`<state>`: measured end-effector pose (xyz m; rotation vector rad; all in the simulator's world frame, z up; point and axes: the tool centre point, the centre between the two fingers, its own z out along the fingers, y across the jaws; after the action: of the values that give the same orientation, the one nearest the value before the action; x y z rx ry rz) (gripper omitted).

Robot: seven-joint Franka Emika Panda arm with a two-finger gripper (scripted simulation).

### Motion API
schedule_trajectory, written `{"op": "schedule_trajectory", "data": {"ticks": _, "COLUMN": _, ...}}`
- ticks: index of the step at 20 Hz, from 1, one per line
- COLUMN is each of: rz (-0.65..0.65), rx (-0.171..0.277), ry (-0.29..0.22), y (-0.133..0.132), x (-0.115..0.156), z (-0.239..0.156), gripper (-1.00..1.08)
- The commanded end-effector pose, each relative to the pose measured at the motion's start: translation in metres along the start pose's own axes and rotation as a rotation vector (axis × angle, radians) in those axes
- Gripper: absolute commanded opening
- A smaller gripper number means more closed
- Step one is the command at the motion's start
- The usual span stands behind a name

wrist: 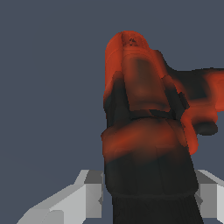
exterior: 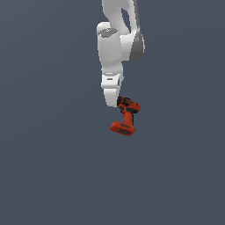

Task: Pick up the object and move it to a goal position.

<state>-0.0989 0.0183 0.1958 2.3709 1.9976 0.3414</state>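
Note:
The red-orange drill (exterior: pixel 128 116) sits just under my white wrist, black chuck at the wrist end and flat battery base (exterior: pixel 123 128) at the far end. My gripper (exterior: pixel 117 102) is mostly hidden by the wrist in the exterior view. In the wrist view the drill (wrist: pixel 140 87) fills the centre and right of the picture. Its black front end lies between my two grey fingers (wrist: pixel 83 192), which press against it on both sides. The gripper (wrist: pixel 148 194) is shut on the drill.
A plain dark grey-blue surface (exterior: pixel 52 167) lies all around the drill. No other objects, edges or goal marker show in either view.

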Motion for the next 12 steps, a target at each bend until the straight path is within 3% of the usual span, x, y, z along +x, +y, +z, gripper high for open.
{"op": "schedule_trajectory", "data": {"ticks": 1, "rz": -0.001, "rx": -0.007, "ry": 0.001, "y": 0.001, "x": 0.001, "z": -0.007, "gripper": -1.0}}
{"op": "schedule_trajectory", "data": {"ticks": 12, "rz": -0.001, "rx": -0.011, "ry": 0.006, "y": -0.004, "x": 0.005, "z": -0.026, "gripper": -1.0}}
